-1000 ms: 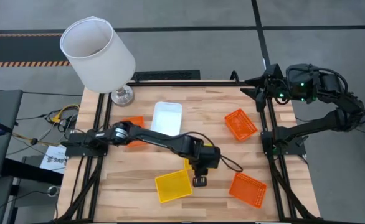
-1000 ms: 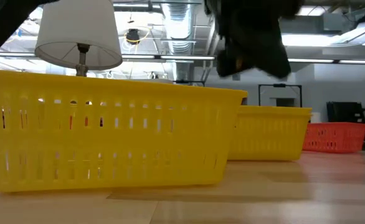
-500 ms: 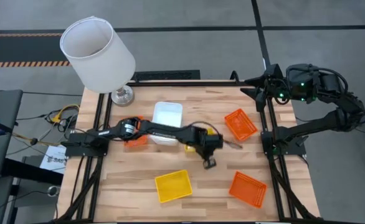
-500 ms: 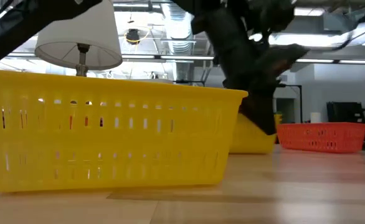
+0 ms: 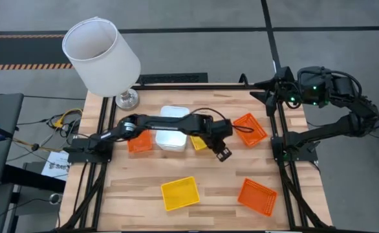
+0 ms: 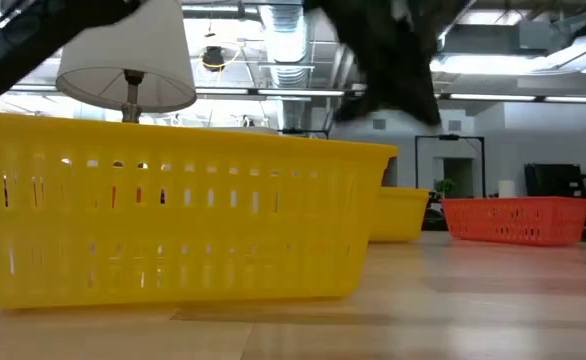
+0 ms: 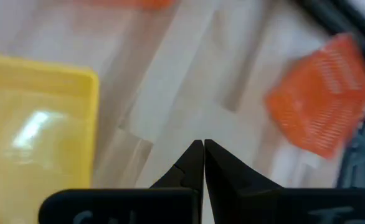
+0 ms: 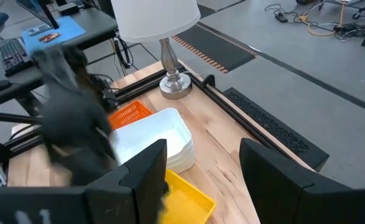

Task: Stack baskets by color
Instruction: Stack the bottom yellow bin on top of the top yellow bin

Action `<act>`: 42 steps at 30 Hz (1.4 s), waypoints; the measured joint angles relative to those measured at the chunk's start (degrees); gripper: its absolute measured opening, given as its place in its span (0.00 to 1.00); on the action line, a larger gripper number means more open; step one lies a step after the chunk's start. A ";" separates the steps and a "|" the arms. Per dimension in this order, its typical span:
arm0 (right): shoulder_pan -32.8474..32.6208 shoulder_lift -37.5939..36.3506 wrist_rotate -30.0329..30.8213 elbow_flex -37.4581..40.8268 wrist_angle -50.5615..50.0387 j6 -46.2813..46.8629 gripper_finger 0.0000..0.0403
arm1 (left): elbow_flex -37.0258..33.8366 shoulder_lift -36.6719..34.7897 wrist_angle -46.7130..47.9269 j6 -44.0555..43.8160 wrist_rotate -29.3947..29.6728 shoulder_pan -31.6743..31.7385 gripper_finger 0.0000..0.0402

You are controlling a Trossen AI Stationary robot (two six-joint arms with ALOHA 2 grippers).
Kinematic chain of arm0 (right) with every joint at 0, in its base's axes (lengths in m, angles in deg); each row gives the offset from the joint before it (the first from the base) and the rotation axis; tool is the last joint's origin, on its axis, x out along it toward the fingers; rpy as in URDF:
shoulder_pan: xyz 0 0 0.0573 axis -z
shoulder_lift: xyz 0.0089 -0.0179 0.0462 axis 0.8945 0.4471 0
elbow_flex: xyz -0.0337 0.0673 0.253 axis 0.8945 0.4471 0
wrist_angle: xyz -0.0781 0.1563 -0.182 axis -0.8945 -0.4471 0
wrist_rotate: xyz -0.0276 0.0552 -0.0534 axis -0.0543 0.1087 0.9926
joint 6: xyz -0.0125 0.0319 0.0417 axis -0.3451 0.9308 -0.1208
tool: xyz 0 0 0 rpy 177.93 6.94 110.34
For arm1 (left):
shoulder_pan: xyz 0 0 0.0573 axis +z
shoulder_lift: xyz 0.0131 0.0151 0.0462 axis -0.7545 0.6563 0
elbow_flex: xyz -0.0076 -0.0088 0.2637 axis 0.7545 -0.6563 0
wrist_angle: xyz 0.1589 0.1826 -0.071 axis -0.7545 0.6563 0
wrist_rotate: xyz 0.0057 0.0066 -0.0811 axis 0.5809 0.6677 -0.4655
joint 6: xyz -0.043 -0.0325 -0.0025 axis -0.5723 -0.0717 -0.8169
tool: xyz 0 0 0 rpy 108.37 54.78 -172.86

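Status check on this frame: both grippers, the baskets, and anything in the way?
Left gripper shut, empty, above table centre. Right gripper open, parked at far right corner. Yellow basket beside white baskets, not stacked. Nothing blocking.

Left arm blurred; near yellow basket cropped.

I'm working in a lab: bare ceiling ducts overhead, taped concrete floor, cables, computer desk nearby.

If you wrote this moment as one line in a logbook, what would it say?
left gripper: shut, empty, over table centre | right gripper: open, parked back right | yellow basket: beside white baskets
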 joint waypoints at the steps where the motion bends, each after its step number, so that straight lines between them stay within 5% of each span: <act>1: 0.02 0.00 0.02 0.00 -0.31 0.01 0.56 | 1.29 -2.02 3.07 1.27 1.23 -0.59 0.00; 5: 0.02 0.04 0.01 0.02 -1.42 0.42 0.56 | -2.48 -12.28 13.72 5.76 4.59 -4.14 0.00; 10: 0.00 0.09 0.00 0.02 -1.28 0.51 0.56 | -6.57 -20.56 27.17 0.63 16.98 -12.53 0.02; 18: 0.01 0.09 -0.02 0.02 -1.26 1.09 0.56 | -19.98 -25.06 30.83 -13.14 21.26 -25.04 0.28; 23: 0.01 0.09 -0.04 0.02 -1.26 1.07 0.56 | -35.12 -25.55 17.87 -16.08 20.20 -28.81 0.40; 30: 0.01 0.09 -0.05 0.02 -1.26 1.07 0.56 | -52.78 -25.62 -7.80 -12.44 18.63 -27.19 0.37; 38: 0.02 0.09 -0.08 0.02 -1.24 1.97 0.56 | -63.14 -25.60 -21.32 -10.01 9.53 -24.34 0.34; 42: 0.00 0.09 -0.09 0.02 -1.22 2.09 0.56 | -63.54 -25.40 -21.67 -13.91 4.48 -22.45 0.20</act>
